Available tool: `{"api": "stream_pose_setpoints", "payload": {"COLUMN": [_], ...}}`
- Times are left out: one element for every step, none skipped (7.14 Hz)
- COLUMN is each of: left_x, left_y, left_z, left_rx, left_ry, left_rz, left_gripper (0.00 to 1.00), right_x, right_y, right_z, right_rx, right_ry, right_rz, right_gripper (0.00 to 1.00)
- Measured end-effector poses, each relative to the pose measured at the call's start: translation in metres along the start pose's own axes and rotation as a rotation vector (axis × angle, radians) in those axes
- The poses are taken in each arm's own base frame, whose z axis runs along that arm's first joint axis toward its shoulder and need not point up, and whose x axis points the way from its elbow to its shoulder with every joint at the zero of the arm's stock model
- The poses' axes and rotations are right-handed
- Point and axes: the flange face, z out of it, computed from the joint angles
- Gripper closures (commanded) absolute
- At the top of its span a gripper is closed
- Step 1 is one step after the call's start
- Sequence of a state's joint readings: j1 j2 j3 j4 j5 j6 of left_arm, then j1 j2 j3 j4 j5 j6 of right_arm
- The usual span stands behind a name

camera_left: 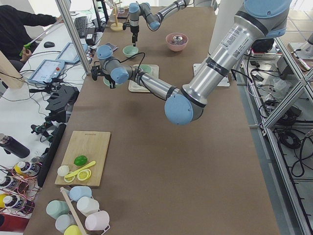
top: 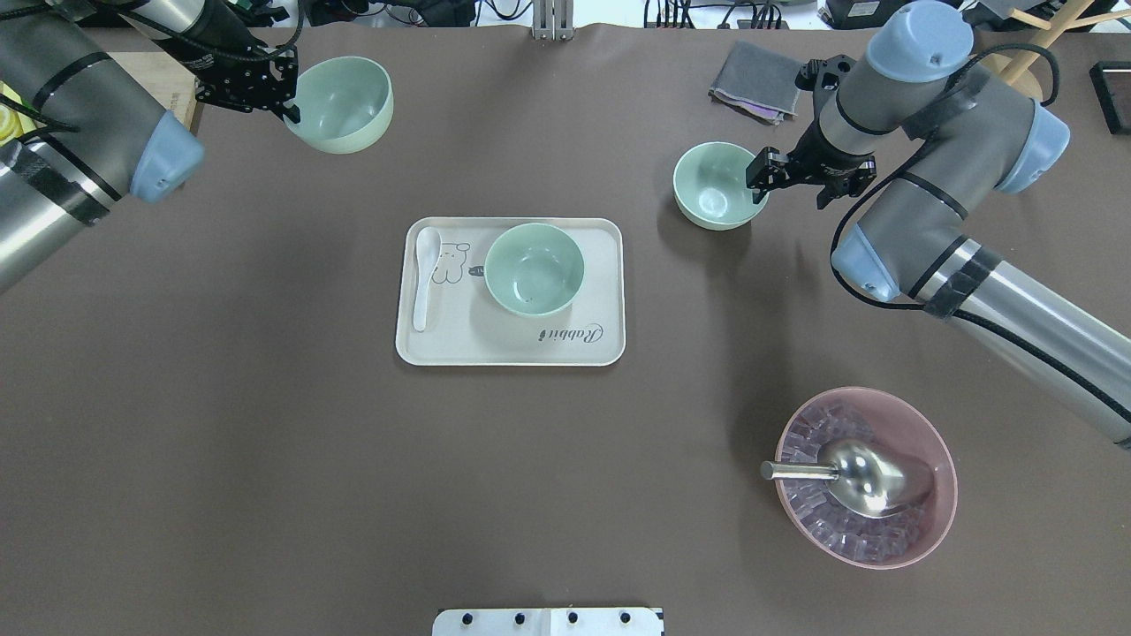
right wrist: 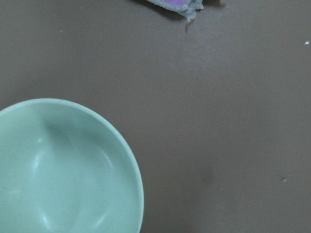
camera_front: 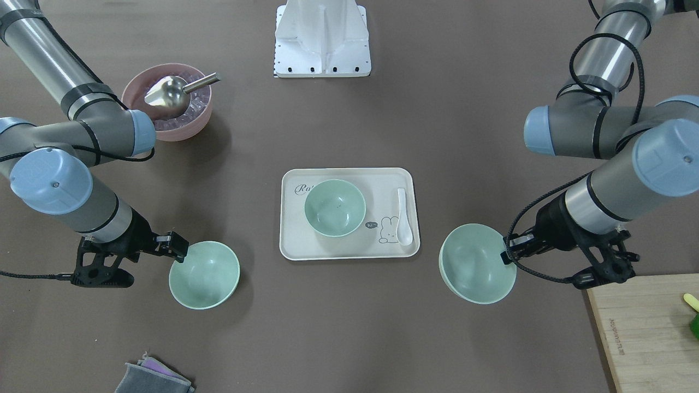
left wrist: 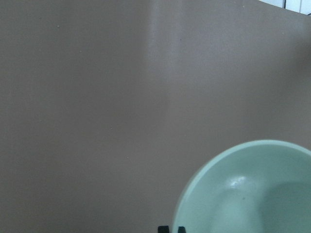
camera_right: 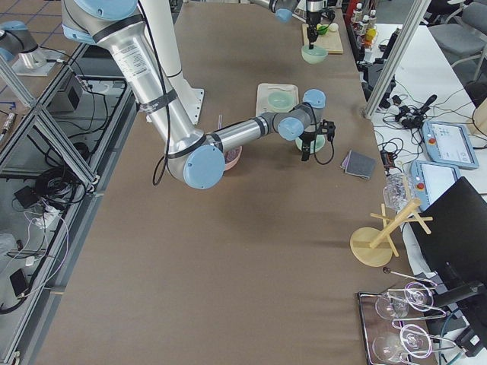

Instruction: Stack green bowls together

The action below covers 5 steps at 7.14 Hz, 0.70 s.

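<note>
1. The left gripper (top: 289, 104) sits at the rim of the first green bowl (top: 346, 102), over the far left part of the counter (top: 265, 459), near a wooden cutting board (camera_front: 639, 333).
2. The left wrist view shows the grip itself. Two dark fingertips (left wrist: 164, 229) stand close together at the bottom edge, right at the bowl's rim, so the jaws pinch that rim.
3. In the overhead and front views this bowl shows larger than the other two. It is clear of the counter.
4. The right gripper (top: 758, 184) is at the rim of the second green bowl (top: 711, 187), which stands on the counter to the right of the tray (top: 512, 346), near a folded grey cloth (top: 755, 84).
5. The right wrist view shows that bowl and a corner of the cloth but no fingertips, and the outer views are too coarse. I cannot tell whether these jaws are spread or clamped.
6. The third green bowl (top: 533, 269) stands upright on the cream tray at the centre, well apart from both other bowls. A white spoon (top: 424, 278) lies on the tray beside it, not touching.
7. The pink bowl (top: 944, 517) with its metal scoop (top: 875, 477) stands near the robot's right. The overhead and front views show clear cubes inside.
8. The left side view alone shows a lime and lemon slices on the cutting board.
</note>
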<state>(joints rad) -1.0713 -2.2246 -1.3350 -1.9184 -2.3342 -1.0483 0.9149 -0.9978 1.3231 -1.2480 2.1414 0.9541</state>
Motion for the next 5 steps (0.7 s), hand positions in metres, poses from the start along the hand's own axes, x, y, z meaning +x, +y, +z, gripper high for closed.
{"api": "stream_pose_setpoints", "payload": {"left_x": [0.001,0.002,0.003,0.004,0.006], "left_y": [0.001,0.002,0.003,0.004,0.006], "left_z": [0.002,0.003,0.004,0.005,0.007], "left_rx": [0.003,0.006,0.006,0.006,0.005], "left_ry": [-0.003,-0.005,-0.006,-0.006,-0.005], "left_rz": [0.000,0.002,0.003,0.003,0.001], "left_gripper": [1.00,1.00,1.00,1.00,1.00], "right_x": [-0.012,-0.020,-0.024,-0.026,-0.027], "right_y": [-0.004,-0.009,-0.011,-0.010,-0.008], "right_z": [0.003,0.006,0.010,0.014,0.017], "right_rx": [0.004,0.008,0.007,0.003,-0.002], "right_ry": [0.002,0.008,0.015,0.019,0.021], "right_rz": [0.009,0.015,0.018,0.018,0.016], "right_gripper": [0.10,0.30,0.56,0.81,0.97]}}
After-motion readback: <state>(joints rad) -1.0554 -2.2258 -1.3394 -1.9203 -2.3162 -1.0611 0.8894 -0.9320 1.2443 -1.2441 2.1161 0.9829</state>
